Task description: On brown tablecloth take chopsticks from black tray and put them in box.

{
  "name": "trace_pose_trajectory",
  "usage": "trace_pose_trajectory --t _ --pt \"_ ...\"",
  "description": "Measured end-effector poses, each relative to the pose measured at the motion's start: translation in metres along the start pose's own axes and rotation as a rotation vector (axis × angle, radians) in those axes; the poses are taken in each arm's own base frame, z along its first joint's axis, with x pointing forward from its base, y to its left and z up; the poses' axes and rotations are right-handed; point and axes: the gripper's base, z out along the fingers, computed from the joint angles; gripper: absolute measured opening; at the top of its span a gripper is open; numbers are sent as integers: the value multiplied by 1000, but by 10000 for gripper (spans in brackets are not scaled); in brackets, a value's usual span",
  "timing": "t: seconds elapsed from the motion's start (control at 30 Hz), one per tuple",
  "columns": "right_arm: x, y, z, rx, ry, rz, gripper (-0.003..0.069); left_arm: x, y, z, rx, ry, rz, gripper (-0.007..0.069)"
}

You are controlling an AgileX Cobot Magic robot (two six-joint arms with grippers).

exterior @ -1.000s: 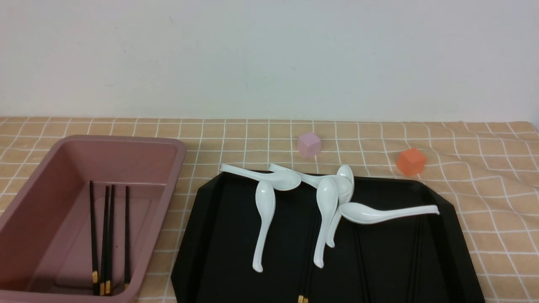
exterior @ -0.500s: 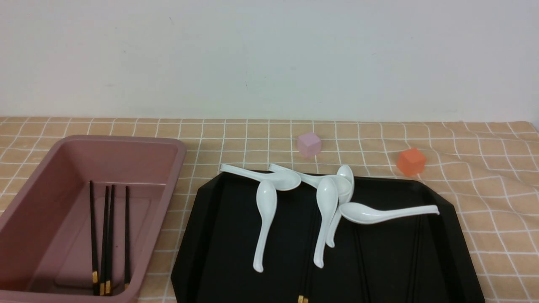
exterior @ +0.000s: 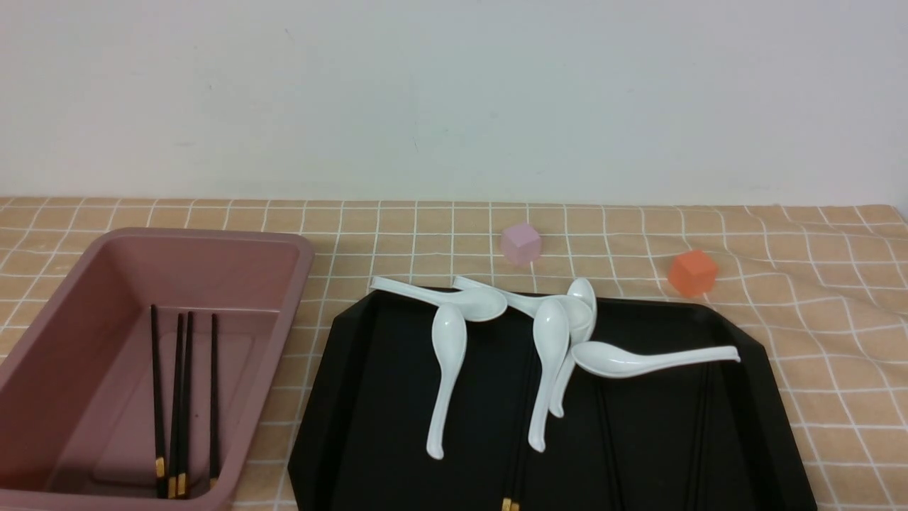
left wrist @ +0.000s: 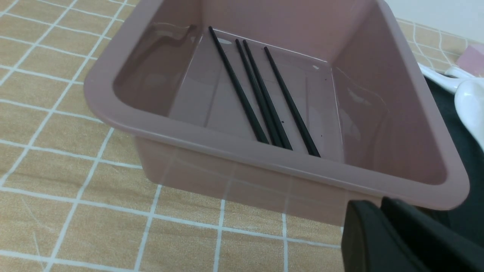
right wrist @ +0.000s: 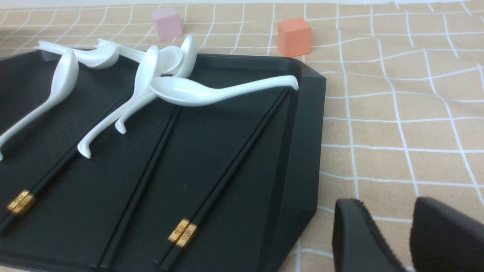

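The dusty-pink box (exterior: 213,235) stands on the brown tablecloth (exterior: 816,319) at the left. Several black chopsticks (exterior: 177,397) lie in it, also seen in the left wrist view (left wrist: 264,94). The black tray (exterior: 369,426) lies right of it. Several more chopsticks (right wrist: 234,162) lie in the tray, partly under white spoons. Only their gold ends (exterior: 507,504) show clearly in the front view. My left gripper (left wrist: 378,202) is shut and empty, just outside the box's near rim (left wrist: 234,145). My right gripper (right wrist: 389,207) is open and empty over the cloth beside the tray's edge (right wrist: 306,132). Neither gripper shows in the front view.
Several white soup spoons (exterior: 447,369) lie across the far half of the tray, some on top of the chopsticks. A small pink cube (exterior: 521,243) and an orange cube (exterior: 692,272) sit on the cloth behind the tray. The cloth is wrinkled at the right.
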Motion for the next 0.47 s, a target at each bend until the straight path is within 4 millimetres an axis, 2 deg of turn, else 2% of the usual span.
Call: trace_pose_trajectory --t 0.47 --pt "0 0 0 0 0 0 240 0 0 0 0 0 0 76"
